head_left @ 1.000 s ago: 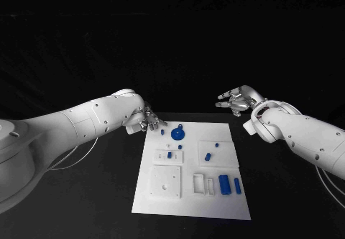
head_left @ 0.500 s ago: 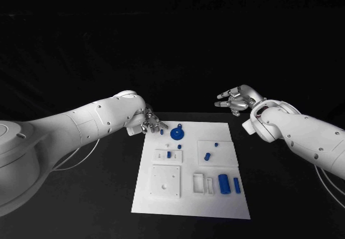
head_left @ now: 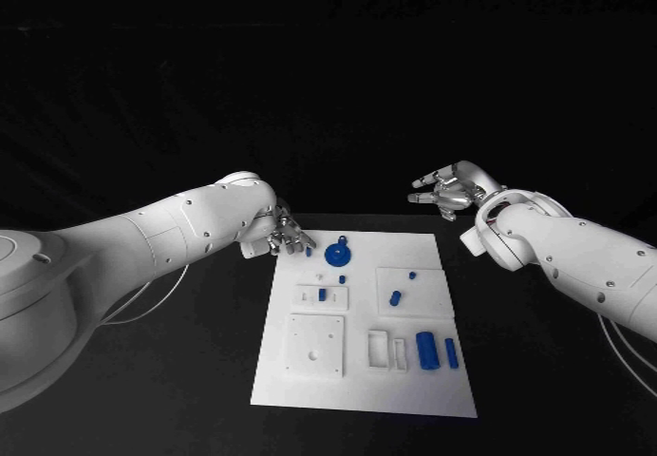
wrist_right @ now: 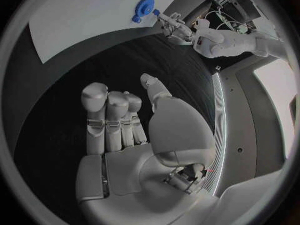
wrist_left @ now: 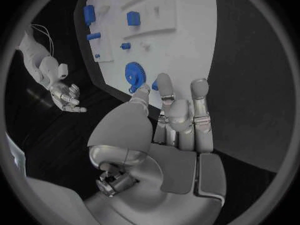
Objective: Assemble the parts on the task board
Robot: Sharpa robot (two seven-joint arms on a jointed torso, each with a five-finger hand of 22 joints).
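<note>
The white task board (head_left: pixel 411 385) lies in the middle of the black table. A blue gear-like part (head_left: pixel 340 253) sits near its far edge, with a small blue piece (head_left: pixel 309 252) beside it. Two blue cylinders (head_left: pixel 427 351) lie near the board's right side, and small blue pieces (head_left: pixel 394 298) stand in the middle. My left hand (head_left: pixel 284 236) hovers at the far left corner, fingers apart, holding nothing; the left wrist view shows its fingers (wrist_left: pixel 178 115) close to the gear (wrist_left: pixel 134 75). My right hand (head_left: pixel 448 193) hangs beyond the far right corner, half curled and empty.
White raised blocks (head_left: pixel 316 347) and a slotted frame (head_left: pixel 386 350) stand on the board's near half. Black table surrounds the board on all sides. A thin cable (head_left: pixel 137 304) trails beside my left arm.
My left hand's fingers have moved down slightly, nearer to the small blue piece at the board's far left corner. The right hand has hardly moved.
</note>
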